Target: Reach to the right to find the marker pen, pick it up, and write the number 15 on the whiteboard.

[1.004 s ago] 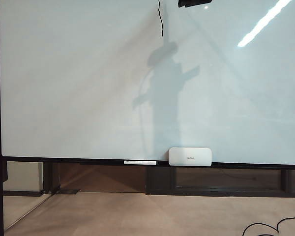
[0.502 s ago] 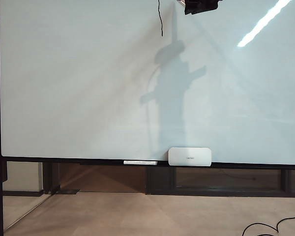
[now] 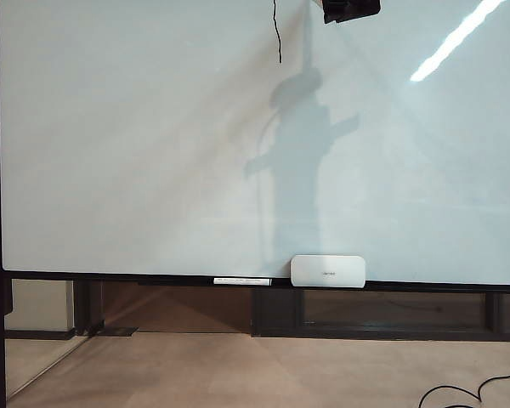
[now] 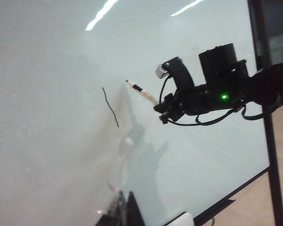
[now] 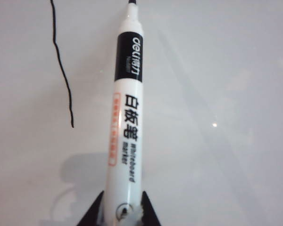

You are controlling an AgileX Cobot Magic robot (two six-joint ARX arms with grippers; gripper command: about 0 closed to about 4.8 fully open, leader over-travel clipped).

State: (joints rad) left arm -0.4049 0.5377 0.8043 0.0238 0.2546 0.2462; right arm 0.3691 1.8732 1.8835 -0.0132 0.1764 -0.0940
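Between the earlier exterior pictures and now, the black right tool (image 3: 350,8) shifts slightly rightward along the top edge of the view, and its shadow on the board shifts with it. The single wobbly black vertical stroke (image 3: 278,34) is unchanged in length.

The right tool (image 4: 167,110) is closed on the white slim marker pen (image 5: 127,122), which has a black band near its nib. In the right wrist view the two black fingertips (image 5: 92,214) clamp the rear of the barrel, and the pen projects straight out ahead of the tool. In the left wrist view the marker pen (image 4: 141,92) points at the large glossy white whiteboard (image 3: 153,153), with its nib just beside the upper end of the stroke (image 4: 110,107); whether the nib touches the surface cannot be told. Only this one stroke (image 5: 61,66) is drawn.

The left tool (image 4: 125,212) shows only as dark tips at the edge of its own wrist view, well apart from the pen; it is closed on nothing.

On the board's lower ledge a long white pen (image 3: 242,280) lies just beside a white rounded-rectangle eraser block (image 3: 328,270).
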